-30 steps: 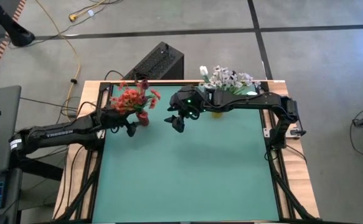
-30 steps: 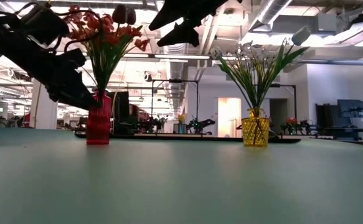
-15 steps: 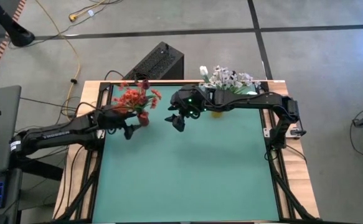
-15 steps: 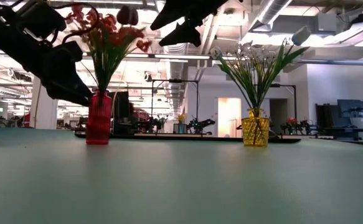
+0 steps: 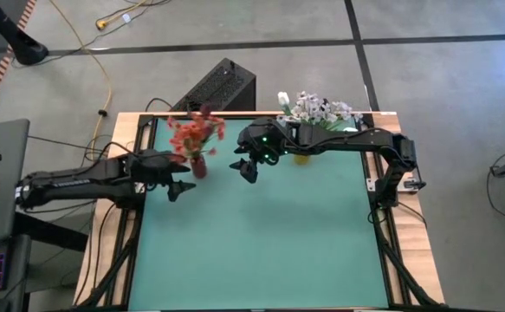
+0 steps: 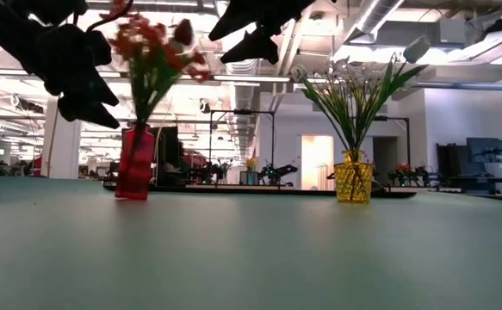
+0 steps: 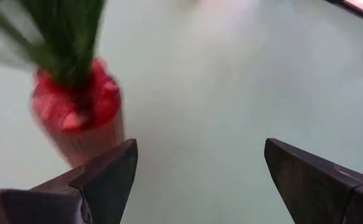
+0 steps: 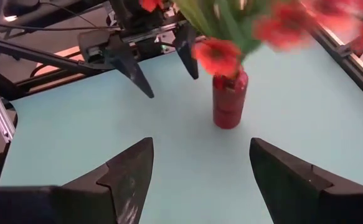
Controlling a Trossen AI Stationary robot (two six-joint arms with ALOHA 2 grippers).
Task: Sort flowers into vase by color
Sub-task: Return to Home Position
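A red vase (image 5: 199, 167) stands at the table's far left with orange-red flowers (image 5: 195, 133) in it; their heads show blurred in the low view. A yellow vase (image 6: 354, 182) at the far right holds the white flowers (image 5: 320, 110). My left gripper (image 5: 178, 188) hangs open just left of and nearer than the red vase (image 7: 76, 126), apart from it. My right gripper (image 5: 245, 169) hovers open in the air between the two vases, with nothing between its fingers.
A black box (image 5: 220, 87) lies on the floor beyond the far edge. The green table top (image 5: 261, 243) stretches toward the near edge. Wooden rails (image 5: 405, 251) and the arms' bases flank it left and right.
My left gripper has drawn back from the red vase toward the table's left and near side and has risen, still open. The orange-red flowers have swung toward the far edge, and the red vase has shifted slightly and shows blurred. The right arm has kept still.
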